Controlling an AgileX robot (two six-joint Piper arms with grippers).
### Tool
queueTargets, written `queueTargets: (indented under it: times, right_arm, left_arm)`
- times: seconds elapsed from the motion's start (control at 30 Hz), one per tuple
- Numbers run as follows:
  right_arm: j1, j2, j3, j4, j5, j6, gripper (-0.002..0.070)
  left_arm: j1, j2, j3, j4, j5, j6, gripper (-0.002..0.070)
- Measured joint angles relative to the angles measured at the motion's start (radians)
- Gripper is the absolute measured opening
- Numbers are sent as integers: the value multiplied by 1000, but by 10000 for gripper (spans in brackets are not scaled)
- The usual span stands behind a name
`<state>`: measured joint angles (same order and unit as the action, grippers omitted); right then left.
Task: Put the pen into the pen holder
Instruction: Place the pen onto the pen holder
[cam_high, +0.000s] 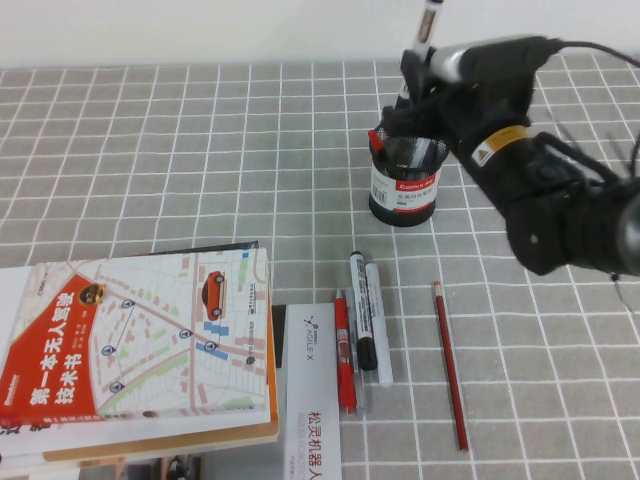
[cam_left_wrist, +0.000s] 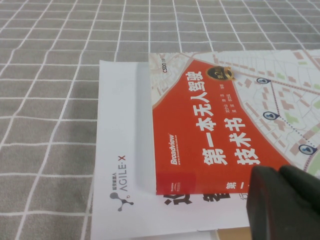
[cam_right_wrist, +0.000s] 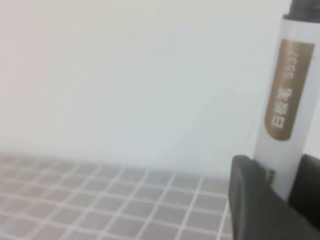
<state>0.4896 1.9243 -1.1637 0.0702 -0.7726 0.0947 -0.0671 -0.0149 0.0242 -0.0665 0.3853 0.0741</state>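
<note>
My right gripper (cam_high: 418, 82) is shut on the pen (cam_high: 430, 20), a white-barrelled marker held upright with a black end on top. It hangs just above the pen holder (cam_high: 404, 185), a round black mesh cup with a white and red label at the table's back right. The pen's lower end reaches towards the cup's rim, hidden behind the gripper. In the right wrist view the pen (cam_right_wrist: 282, 115) stands between the gripper's (cam_right_wrist: 277, 172) black fingers. My left gripper (cam_left_wrist: 279, 174) shows only in the left wrist view, shut and empty over the book.
A red-covered book (cam_high: 140, 340) lies at the front left on a white leaflet (cam_high: 312, 420); both show in the left wrist view, book (cam_left_wrist: 210, 130) and leaflet (cam_left_wrist: 120, 165). In front of the cup lie a red pen (cam_high: 345, 355), a thick black-ended marker (cam_high: 361, 315), a white marker (cam_high: 379, 330) and a red pencil (cam_high: 449, 365).
</note>
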Motion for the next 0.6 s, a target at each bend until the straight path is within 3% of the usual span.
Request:
queueTargets:
  times: [0.17,0.43,0.53,0.6]
  right_arm:
    - [0,61,-25,-2,13,-28,125]
    - [0,58,-26,-3,40,-34,321]
    - [0,19,-19,11,48,-34,304]
    - [0,-34,0,40,59,-34,239]
  left_arm:
    - [0,0,0,0,0,0,-3]
    - [0,0,0,0,0,0,-3]
    - [0,0,0,0,0,0,-3]
    - [0,0,0,0,0,0,-3]
